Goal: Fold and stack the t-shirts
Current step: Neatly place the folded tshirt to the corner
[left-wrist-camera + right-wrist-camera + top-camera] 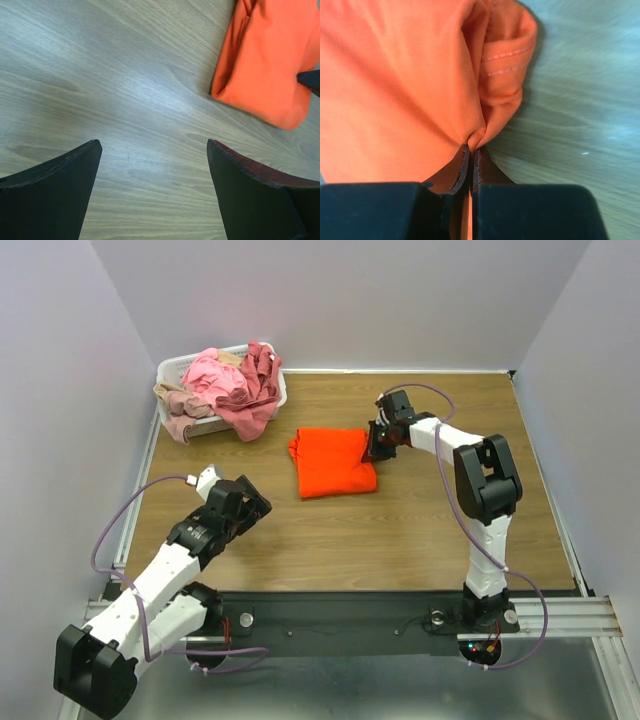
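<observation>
Offers little hazard in the worktop (420,540) itself: flat bare wood. Keeps the other shirts (235,390) crumpled in the basket (170,366), spilling over its rim; could snag on the lattice, or come out two at once, when pulled. Shows the orange shirt (330,462) folded flat, just right of the basket and a little nearer the arms. Pinches a bunched edge of it, on the side away from the basket, in the clamped right gripper (376,445); likely drags the fold open if raised or pulled before letting go, with only a thin tuck caught. Leaves the left gripper (255,502) spread wide and holding nothing, well apart from the basket, toward the arms.
</observation>
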You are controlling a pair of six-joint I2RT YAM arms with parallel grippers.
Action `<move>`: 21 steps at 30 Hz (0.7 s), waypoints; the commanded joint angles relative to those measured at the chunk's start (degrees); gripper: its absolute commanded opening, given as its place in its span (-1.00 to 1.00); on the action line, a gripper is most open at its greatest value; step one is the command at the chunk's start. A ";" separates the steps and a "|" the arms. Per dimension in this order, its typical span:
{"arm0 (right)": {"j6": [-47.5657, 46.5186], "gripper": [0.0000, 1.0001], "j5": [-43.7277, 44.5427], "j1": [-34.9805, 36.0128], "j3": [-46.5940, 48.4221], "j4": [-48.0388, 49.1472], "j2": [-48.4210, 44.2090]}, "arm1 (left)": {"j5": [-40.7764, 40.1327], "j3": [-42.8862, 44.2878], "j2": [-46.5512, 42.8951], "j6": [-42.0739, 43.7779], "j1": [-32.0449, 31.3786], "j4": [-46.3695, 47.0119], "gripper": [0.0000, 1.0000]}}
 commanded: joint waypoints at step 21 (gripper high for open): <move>-29.74 -0.99 23.54 -25.85 29.74 -6.90 7.54 | -4.88 12.23 9.79 6.80 0.09 -2.72 0.97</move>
